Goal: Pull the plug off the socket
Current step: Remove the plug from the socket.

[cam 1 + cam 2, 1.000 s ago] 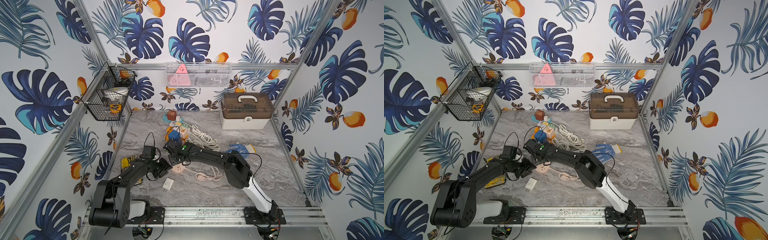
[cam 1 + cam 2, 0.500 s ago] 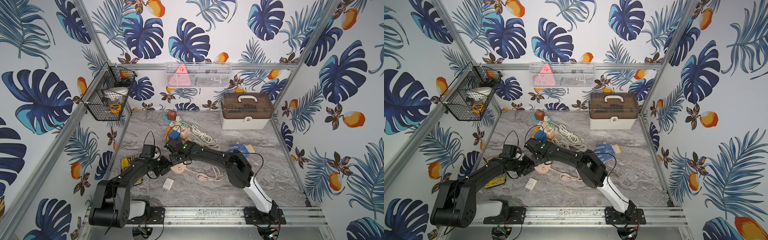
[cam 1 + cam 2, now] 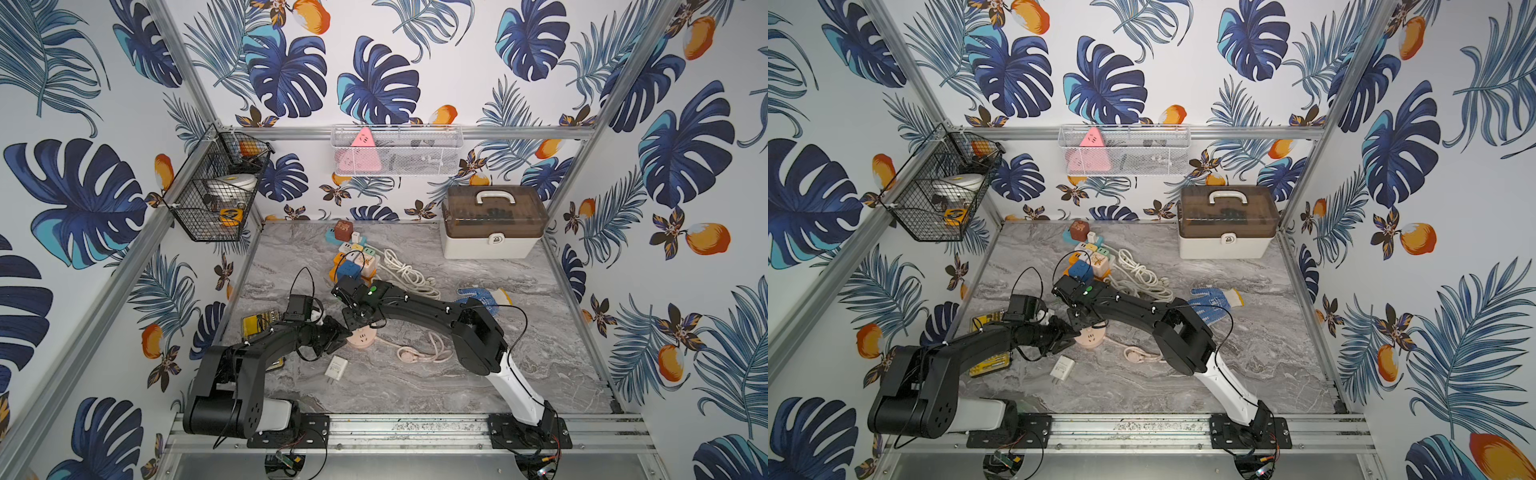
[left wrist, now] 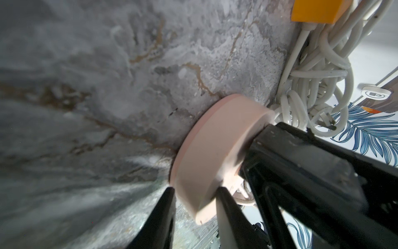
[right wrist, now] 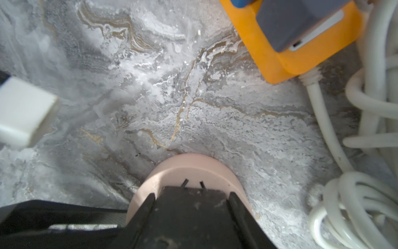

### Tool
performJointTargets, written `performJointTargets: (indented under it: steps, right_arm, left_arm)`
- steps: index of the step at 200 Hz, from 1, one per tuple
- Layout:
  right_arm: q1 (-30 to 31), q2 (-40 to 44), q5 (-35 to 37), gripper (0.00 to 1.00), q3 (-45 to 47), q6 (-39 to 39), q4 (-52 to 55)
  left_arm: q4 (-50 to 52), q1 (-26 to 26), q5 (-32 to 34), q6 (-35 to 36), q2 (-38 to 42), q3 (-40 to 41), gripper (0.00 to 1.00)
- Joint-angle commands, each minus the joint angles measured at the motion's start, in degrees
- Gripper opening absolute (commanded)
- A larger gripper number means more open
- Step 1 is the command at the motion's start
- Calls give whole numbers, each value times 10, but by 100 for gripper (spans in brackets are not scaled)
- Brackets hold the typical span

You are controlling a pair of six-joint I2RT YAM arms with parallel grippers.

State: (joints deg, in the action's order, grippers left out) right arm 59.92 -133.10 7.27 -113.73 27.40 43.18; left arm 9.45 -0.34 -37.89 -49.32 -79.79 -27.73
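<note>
Two grippers meet over the round pink plastic socket [image 3: 365, 340], which lies on the grey marble-patterned tabletop [image 3: 457, 386] at about 9 o'clock from its centre in both top views. The left gripper [image 4: 193, 191] comes in low from the socket's 8 o'clock. It is closing across the disc's rim, one finger by the underside and one on the top face. The right gripper [image 5: 191, 194] reaches in from 3 o'clock and stands over the top face. Its jaws are clamped on what reads as a blocky black plastic plug [image 5: 191, 209] seated there (the top views hide it under the wrist). Two slanted slots show bare just beyond it.

Only the right grasp looks set, so I judge closing the left grip to be the step in hand. The next move calls for a straight lift along the pins, away from the tabletop, while the left arm pins the socket down. A slanted tug could drag the light disc or bind the pins. A small white wall charger [image 3: 338, 368] lies loose at the socket's 7 o'clock.
</note>
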Motion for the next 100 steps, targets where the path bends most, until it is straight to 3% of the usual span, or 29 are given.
performJointTargets:
  steps: [1, 28, 100]
  right_arm:
    - [-4, 17, -73, 0, -10, 28, -22]
    - [-2, 36, -39, 0, 17, 20, -37]
    - [50, 124, 108, 0, 251, -46, -292]
  left_arm:
    - [54, 1, 106, 9, -10, 10, 38]
    - [58, 0, 106, 12, -18, 5, 38]
    - [58, 0, 110, 12, -46, -4, 36]
